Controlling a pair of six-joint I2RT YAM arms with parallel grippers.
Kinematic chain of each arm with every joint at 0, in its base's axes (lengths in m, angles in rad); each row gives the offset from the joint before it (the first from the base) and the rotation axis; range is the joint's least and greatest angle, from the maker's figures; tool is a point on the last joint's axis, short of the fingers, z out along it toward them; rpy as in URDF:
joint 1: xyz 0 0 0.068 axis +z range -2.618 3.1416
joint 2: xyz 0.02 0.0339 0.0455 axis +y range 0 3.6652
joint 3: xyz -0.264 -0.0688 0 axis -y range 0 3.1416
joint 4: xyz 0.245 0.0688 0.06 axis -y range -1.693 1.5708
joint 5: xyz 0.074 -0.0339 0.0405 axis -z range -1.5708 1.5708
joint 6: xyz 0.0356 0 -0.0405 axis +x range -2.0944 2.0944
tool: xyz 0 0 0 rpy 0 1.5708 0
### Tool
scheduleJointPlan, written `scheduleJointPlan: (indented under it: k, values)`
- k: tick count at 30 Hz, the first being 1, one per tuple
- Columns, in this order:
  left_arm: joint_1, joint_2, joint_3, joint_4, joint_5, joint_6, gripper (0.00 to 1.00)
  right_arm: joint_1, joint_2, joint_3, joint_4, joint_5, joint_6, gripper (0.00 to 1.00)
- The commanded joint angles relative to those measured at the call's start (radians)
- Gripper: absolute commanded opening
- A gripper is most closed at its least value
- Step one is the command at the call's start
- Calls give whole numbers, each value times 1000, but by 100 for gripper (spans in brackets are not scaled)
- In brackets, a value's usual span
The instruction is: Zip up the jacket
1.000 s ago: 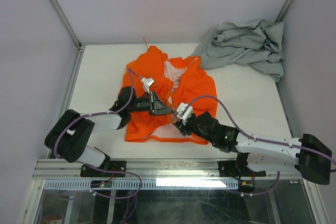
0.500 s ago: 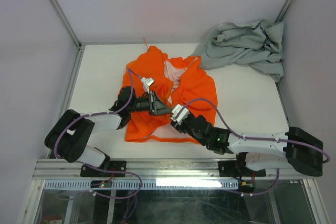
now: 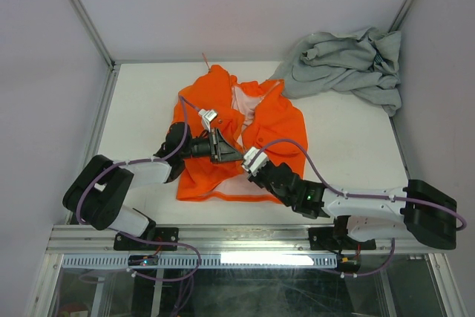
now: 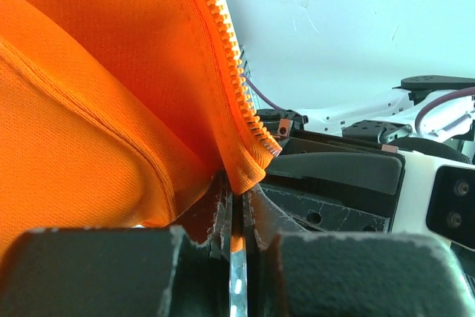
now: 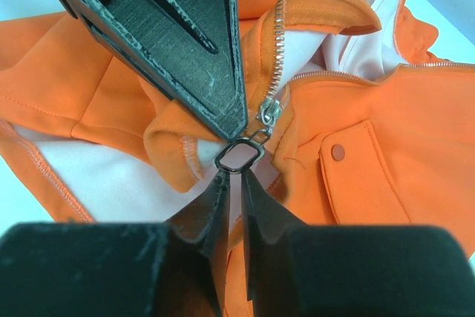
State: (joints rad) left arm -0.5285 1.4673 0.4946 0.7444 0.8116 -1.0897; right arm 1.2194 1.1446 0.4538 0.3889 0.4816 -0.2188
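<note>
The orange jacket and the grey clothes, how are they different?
The jacket is bright orange, the grey garment pale grey. The jacket lies spread mid-table, showing pale lining; the grey garment is bunched in the far right corner. The left gripper clamps the jacket, the right gripper its zipper pull; nothing touches the grey garment. Both are soft cloth.

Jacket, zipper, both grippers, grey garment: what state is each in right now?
Jacket: lying spread, front open, pale lining showing.
Slider: low on the zipper, teeth above it unjoined.
Pull ring: hanging from the slider, at the right gripper's tips.
Left gripper: shut on the jacket's front edge.
Right gripper: nearly closed, tips at the pull ring; grip unclear.
Grey garment: crumpled heap, far right.
</note>
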Motion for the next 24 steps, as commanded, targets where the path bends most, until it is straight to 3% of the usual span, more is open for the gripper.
scheduleJointPlan:
  k: [1, 5, 14, 20, 24]
  values:
    - [-5, -31, -1, 12, 15, 7, 0, 4, -55, 33, 28, -8, 15, 10]
    - [-5, -62, -1, -25, 1, 28, 0, 5, -82, 36, 5, -20, 28, 9]
    - [-6, -80, 6, -44, -3, 34, 0, 6, -63, 32, 60, -18, 22, 34]
    - [-13, -75, 6, -48, -8, 35, 0, 12, -46, 30, 112, -5, 29, 42]
    - [-16, -74, 8, -48, -7, 36, 0, 16, -54, 26, 110, 24, 27, 43]
